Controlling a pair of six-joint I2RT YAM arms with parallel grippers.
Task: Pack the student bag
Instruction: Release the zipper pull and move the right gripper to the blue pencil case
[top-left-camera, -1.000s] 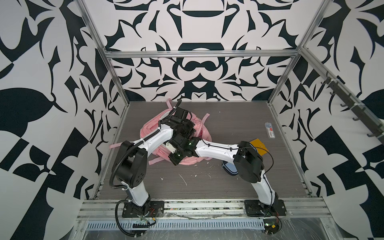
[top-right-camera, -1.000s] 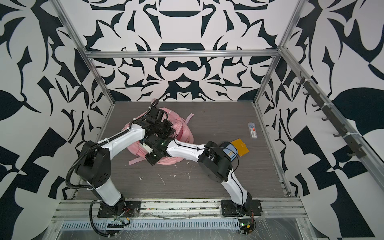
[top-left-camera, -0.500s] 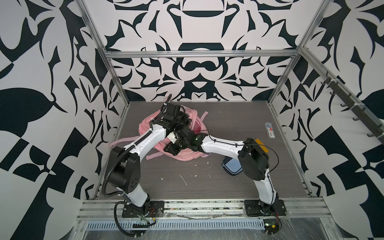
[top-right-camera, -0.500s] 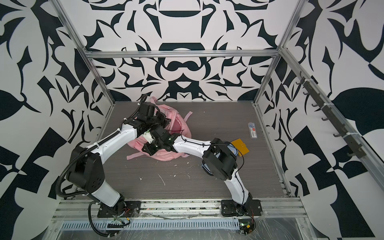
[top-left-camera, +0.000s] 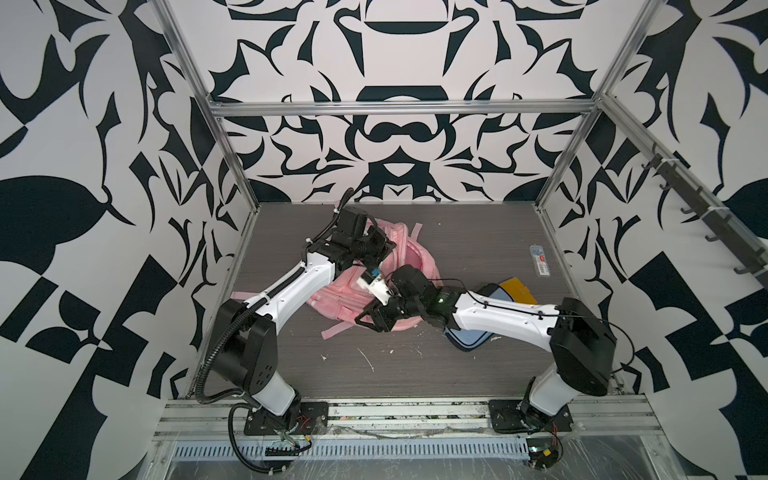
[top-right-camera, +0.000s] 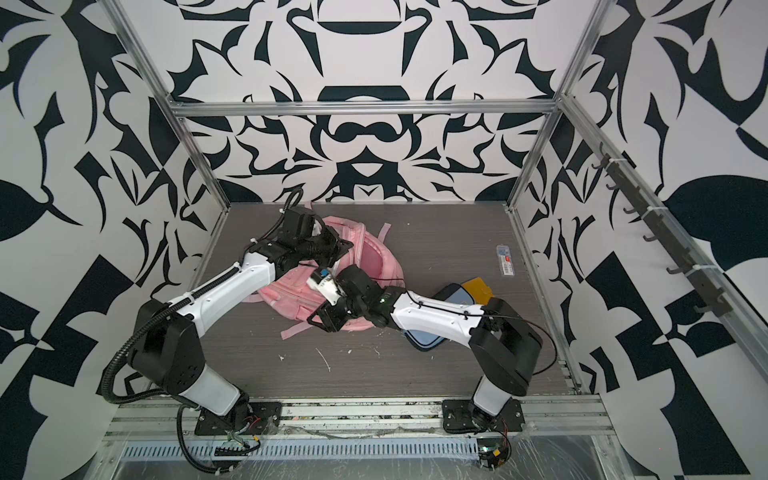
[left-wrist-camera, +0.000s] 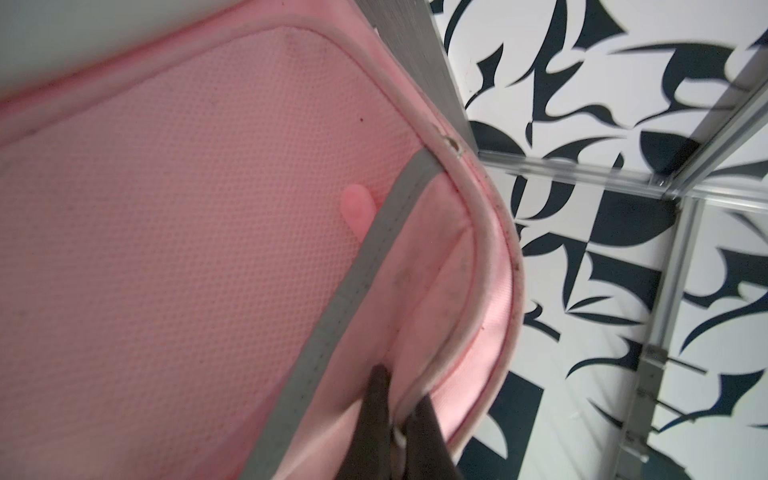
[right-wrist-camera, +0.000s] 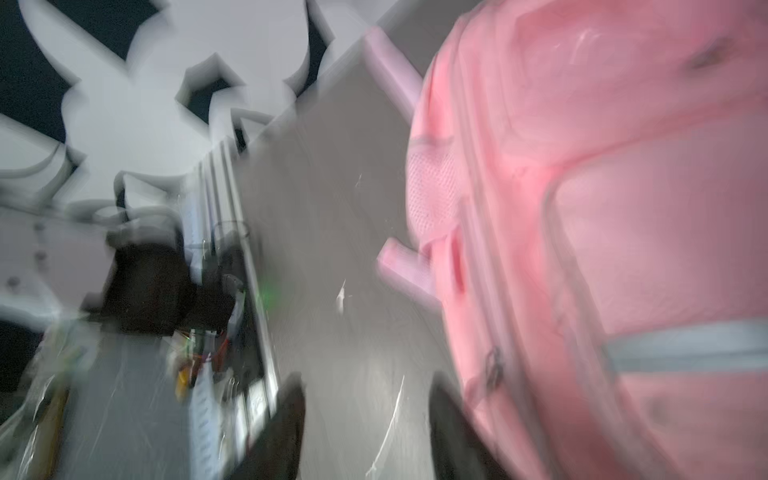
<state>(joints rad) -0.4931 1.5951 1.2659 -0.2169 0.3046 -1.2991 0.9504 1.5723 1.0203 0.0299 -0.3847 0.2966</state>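
Observation:
The student bag (top-left-camera: 336, 299) (top-right-camera: 291, 295) is a pink backpack lying on the table, left of the middle in both top views. My left gripper (top-left-camera: 380, 249) (top-right-camera: 338, 245) is at the bag's far side. In the left wrist view my left gripper (left-wrist-camera: 402, 384) is shut on the piped edge of the bag (left-wrist-camera: 187, 208), beside a grey strip. My right gripper (top-left-camera: 365, 322) (top-right-camera: 318, 318) is at the bag's near edge. In the blurred right wrist view my right gripper (right-wrist-camera: 368, 386) is open with only table between its fingers, and the bag (right-wrist-camera: 602, 228) is right beside one finger.
A light-blue and navy pencil case (top-left-camera: 469, 336) (top-right-camera: 428, 338) lies under my right forearm, with a yellow flat thing (top-left-camera: 515, 289) behind it. A small clear packet (top-left-camera: 540, 259) lies near the right wall. White scraps (top-left-camera: 368, 359) dot the table's front.
My right gripper's jaws have opened, and that arm has drawn back toward the right and front. The left gripper stays shut on the bag, which has shifted.

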